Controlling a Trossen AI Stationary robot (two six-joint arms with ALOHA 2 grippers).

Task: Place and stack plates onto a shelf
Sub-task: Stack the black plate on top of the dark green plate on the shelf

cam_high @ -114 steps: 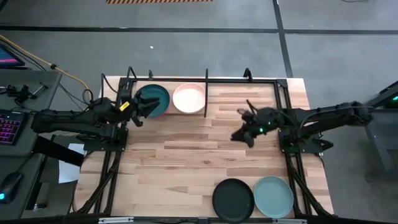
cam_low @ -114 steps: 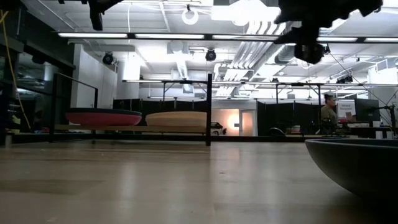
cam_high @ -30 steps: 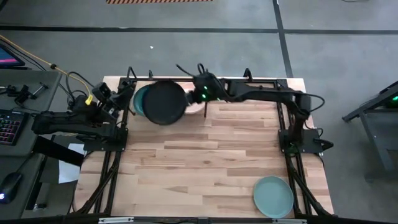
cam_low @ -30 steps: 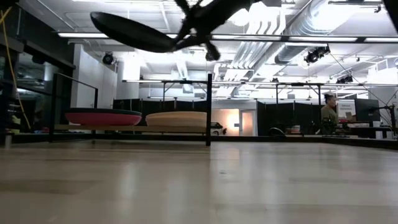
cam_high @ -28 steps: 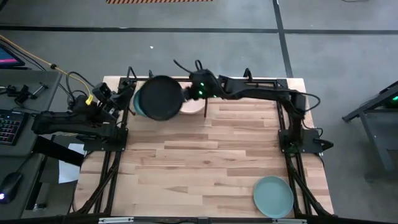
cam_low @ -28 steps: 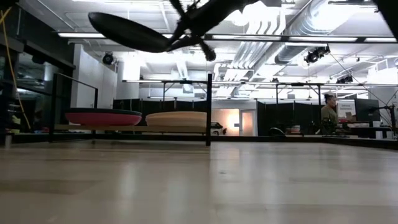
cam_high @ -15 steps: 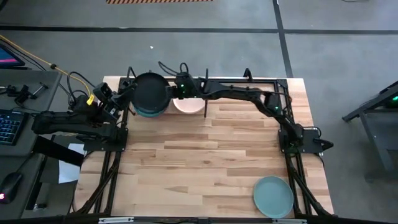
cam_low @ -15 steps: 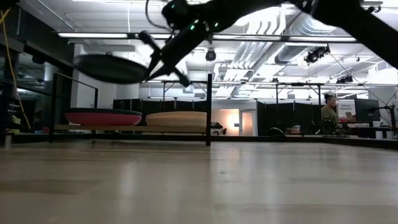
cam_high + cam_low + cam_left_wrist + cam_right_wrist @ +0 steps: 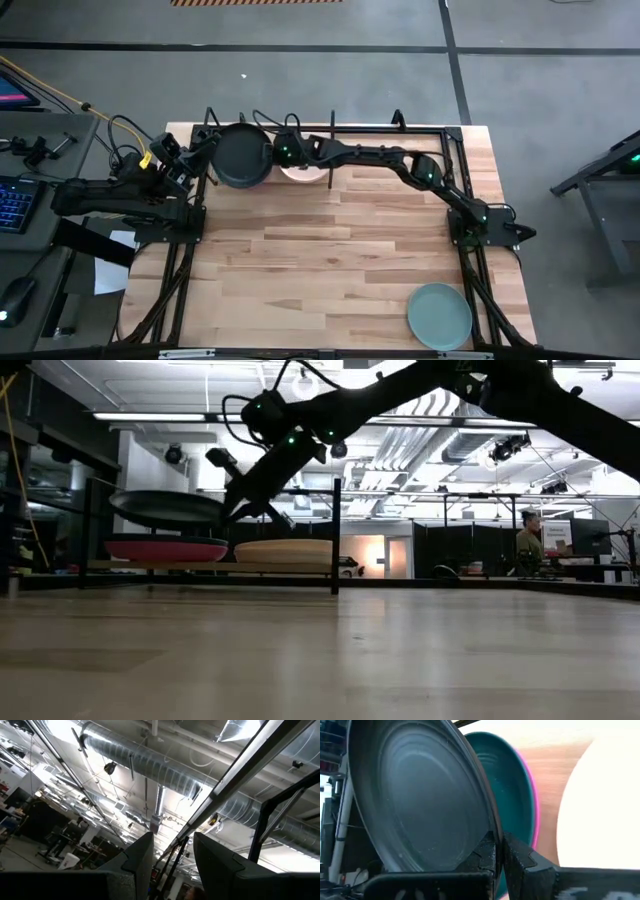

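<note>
A black plate (image 9: 240,155) hangs just above the teal plate (image 9: 507,780), which lies on a magenta plate (image 9: 165,548) on the shelf (image 9: 331,128) at the table's far edge. My right gripper (image 9: 499,840) is shut on the black plate. A pale peach plate (image 9: 283,550) rests on the shelf next to that stack. On the table near the front right corner lies a grey-green plate (image 9: 439,315). My left gripper (image 9: 172,840) stands open at the shelf's left end, pointing up at the ceiling, with nothing between its fingers. My right gripper pinches the black plate's rim (image 9: 489,827) on the side toward the table's right, one finger on the plate's inner face and one beneath it. The fingers (image 9: 240,500) slant down from the right. The plate is lifted clear and nearly level over the teal plate.
The shelf's upright posts and its divider bar (image 9: 336,535) stand close to the stacks. The right arm (image 9: 400,160) stretches along the far edge over the shelf. Bare wooden tabletop (image 9: 330,250) fills the middle.
My right gripper has carried the black plate toward the table's left and down. The plate was tilted high above the shelf and now hangs nearly level just over the teal plate. The gripper has stayed shut on the plate's rim.
</note>
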